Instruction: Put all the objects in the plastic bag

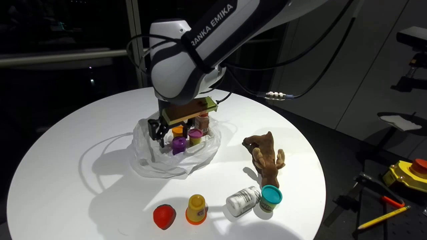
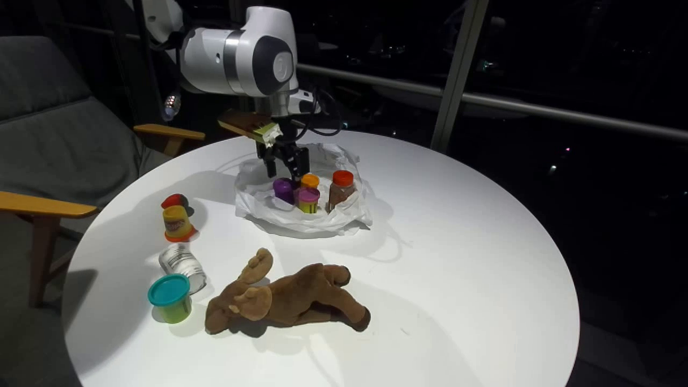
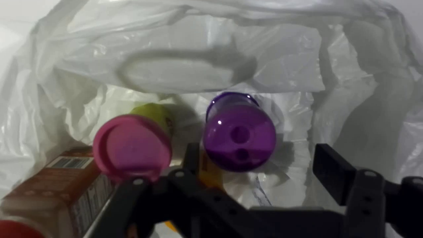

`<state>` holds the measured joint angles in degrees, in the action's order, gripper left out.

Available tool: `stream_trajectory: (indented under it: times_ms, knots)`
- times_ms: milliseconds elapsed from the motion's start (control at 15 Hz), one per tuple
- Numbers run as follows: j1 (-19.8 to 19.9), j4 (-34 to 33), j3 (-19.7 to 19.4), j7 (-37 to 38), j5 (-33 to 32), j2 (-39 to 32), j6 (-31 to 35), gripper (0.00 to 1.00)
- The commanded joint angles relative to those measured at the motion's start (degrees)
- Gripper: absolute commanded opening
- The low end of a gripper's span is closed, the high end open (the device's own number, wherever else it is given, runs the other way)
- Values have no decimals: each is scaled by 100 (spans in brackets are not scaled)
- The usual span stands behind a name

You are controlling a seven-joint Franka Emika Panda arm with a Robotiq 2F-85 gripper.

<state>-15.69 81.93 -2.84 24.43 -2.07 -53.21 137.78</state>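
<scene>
Your wrist view gives two dark spots atop the purple cup (image 3: 239, 140) and a barcode (image 3: 70, 162) on the brown bottle (image 3: 53, 185); between them stands the pink-lidded tub (image 3: 132, 147), all in the bag (image 3: 287, 62); an orange-lidded tub (image 2: 310, 180) there comes clearer in both exterior views. Those also show the red toy (image 1: 163, 216), yellow cup (image 1: 196, 207), white bottle (image 1: 243, 201), teal-lidded tub (image 1: 271, 196) and moose (image 1: 268, 156), outside the bag on the table (image 1: 56, 173); in an exterior view you find a chair (image 2: 48, 123); in an exterior view, a pencil (image 1: 383, 217). Your arm (image 1: 173, 80) bends over the bag, gripper (image 3: 259, 158) down at its open mouth; the jaws stand wide, the purple cup showing in the gap, clear of one jaw; whether it touches the other, you cannot tell.
</scene>
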Motion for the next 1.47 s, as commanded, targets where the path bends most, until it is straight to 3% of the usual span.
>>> stream_trajectory:
  times_ms: [0,467,867,1400]
  knots:
    - [-212,542,-60,200,-52,721,297,100]
    - [-867,2349,-387,1215,-506,2215,371,100]
    - [-657,3592,233,1058,-260,2619,498,100]
    - [-434,4042,719,590,132,2442,1071,100]
